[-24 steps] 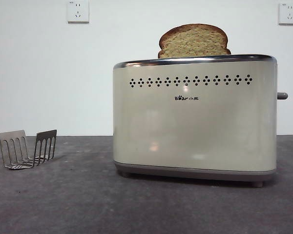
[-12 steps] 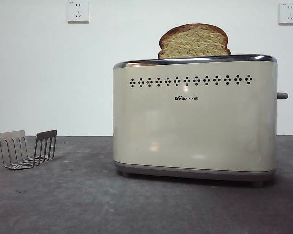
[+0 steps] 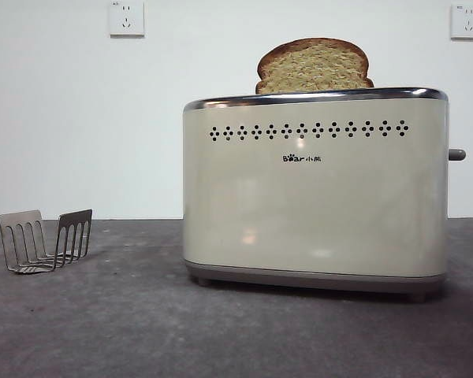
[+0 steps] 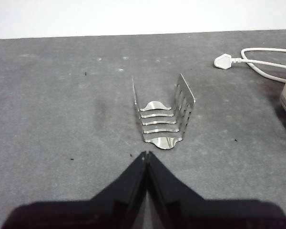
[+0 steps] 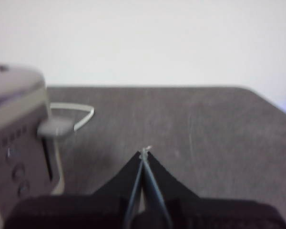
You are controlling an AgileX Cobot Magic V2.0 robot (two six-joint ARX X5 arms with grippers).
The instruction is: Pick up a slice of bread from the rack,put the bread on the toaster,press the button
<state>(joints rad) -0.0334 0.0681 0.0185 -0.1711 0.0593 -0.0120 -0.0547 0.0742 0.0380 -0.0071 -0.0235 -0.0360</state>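
Note:
The slice of bread (image 3: pixel 314 67) stands upright in the cream toaster (image 3: pixel 315 189), its domed top showing above the chrome rim. The grey button (image 3: pixel 456 154) sticks out from the toaster's narrow right side at its upper position; the right wrist view shows that button (image 5: pixel 54 128) blurred, beside the toaster (image 5: pixel 16 138). The small metal rack (image 3: pixel 44 240) stands with nothing in it at the far left of the table. My left gripper (image 4: pixel 145 154) is shut and empty, a short way back from the rack (image 4: pixel 164 117). My right gripper (image 5: pixel 144 152) is shut and empty, apart from the toaster's button side.
A white plug and cable (image 4: pixel 257 62) lie on the grey table behind the toaster; the cable (image 5: pixel 81 114) also shows in the right wrist view. Two white wall sockets (image 3: pixel 126 18) sit high on the back wall. Neither arm appears in the front view.

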